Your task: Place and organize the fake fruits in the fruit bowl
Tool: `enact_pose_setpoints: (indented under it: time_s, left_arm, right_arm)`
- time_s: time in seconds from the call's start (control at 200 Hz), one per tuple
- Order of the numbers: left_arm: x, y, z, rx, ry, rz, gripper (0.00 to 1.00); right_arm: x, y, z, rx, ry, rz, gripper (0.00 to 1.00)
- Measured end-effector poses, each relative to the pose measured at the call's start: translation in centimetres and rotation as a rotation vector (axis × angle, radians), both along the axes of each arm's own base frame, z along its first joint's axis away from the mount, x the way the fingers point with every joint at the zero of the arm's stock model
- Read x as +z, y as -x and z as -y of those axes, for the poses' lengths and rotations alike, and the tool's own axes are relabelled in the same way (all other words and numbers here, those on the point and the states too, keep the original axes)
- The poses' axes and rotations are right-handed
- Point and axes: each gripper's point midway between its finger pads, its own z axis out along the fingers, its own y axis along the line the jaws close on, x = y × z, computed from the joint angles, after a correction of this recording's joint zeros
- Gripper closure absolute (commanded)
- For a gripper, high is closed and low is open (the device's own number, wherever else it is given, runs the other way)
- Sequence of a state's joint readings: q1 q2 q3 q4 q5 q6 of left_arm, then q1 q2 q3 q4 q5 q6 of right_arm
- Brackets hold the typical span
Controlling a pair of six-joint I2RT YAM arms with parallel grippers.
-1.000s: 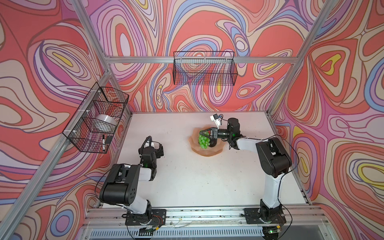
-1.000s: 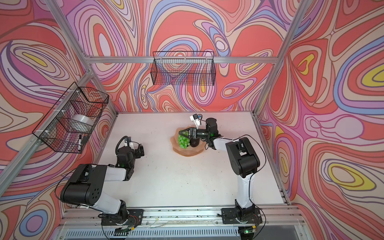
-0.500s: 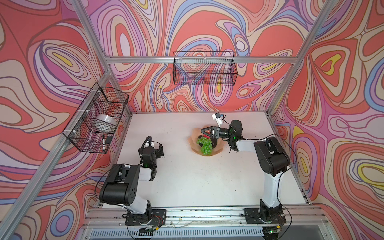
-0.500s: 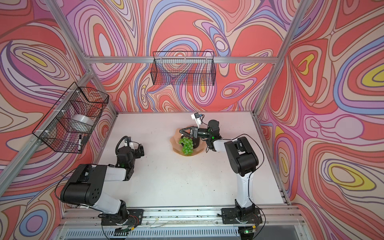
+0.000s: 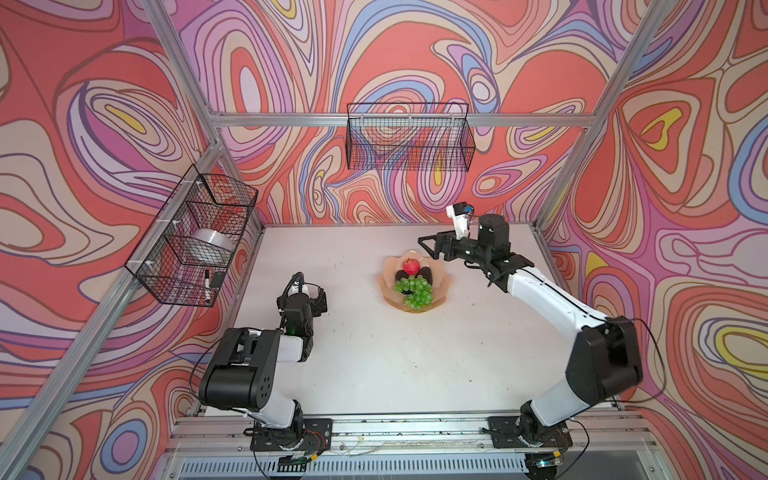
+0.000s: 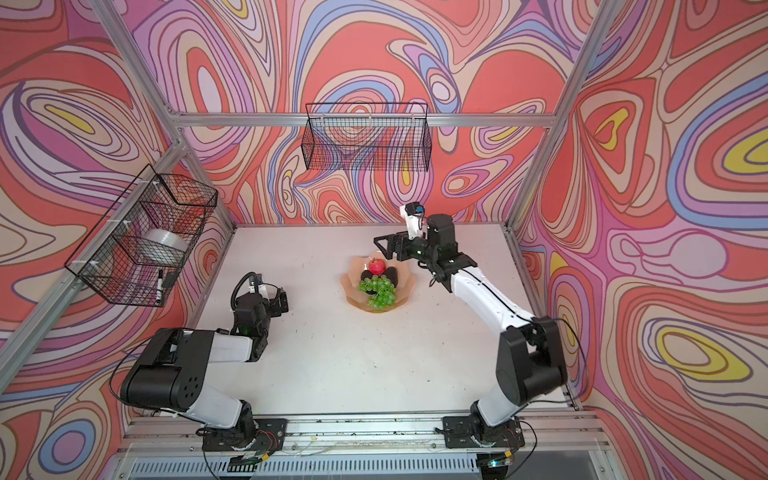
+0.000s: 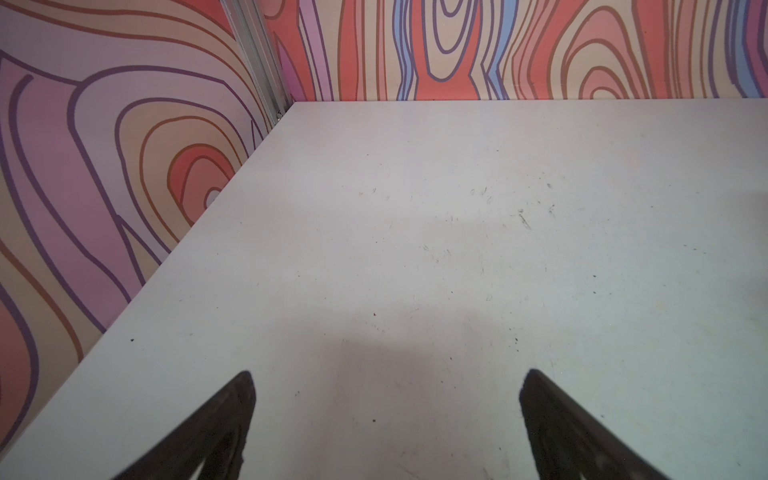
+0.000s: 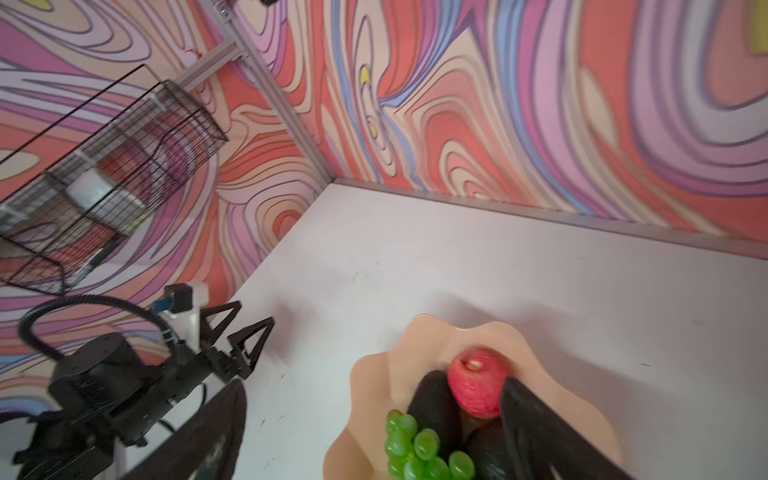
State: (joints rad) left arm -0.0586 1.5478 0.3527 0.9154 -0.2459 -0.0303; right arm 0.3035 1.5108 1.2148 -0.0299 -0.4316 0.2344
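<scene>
Small red apple (image 5: 411, 266) at 12 o'clock, two dark green-black avocados (image 5: 401, 274) mid-bowl and translucent green grape bunch (image 5: 416, 291) at 6 all lie in the peach-orange scalloped fruit bowl (image 5: 384, 286). Left gripper (image 7: 388, 374) and right gripper (image 5: 428, 248) gape empty; the right one, at the rim's 1 o'clock, should lift straight up, clear of the apple.

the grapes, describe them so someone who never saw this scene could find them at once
On the white table stands a single peach, scalloped fruit bowl. The grapes lie in its half nearer the camera, in front of the red apple and the dark avocados. They are the only bright green, beaded cluster.
</scene>
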Motion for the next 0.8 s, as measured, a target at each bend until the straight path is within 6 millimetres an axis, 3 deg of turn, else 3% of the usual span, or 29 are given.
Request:
enact_pose_setpoints:
  time_s: [0.11,0.26,0.381,0.611,0.801]
  left_arm:
    - [0.0,0.0,0.0,0.000,-0.001,0.000,0.00]
    - [0.0,0.0,0.0,0.000,0.000,0.000,0.00]
    - [0.0,0.0,0.0,0.000,0.000,0.000,0.00]
    - [0.0,0.0,0.0,0.000,0.000,0.000,0.00]
    - [0.0,0.0,0.0,0.001,0.000,0.000,0.00]
  right_arm:
    - [-1.8,1.9,6.0,-0.216,0.089,0.012,0.02]
    - [-8.5,4.1,14.3,-0.509,0.215,-0.061,0.02]
    - [-13.4,5.2,18.8,-0.669,0.283,-0.106,0.02]
    - [-19.0,5.0,23.1,-0.795,0.343,-0.069,0.02]
    - [-21.0,3.0,23.4,-0.790,0.333,0.033,0.02]
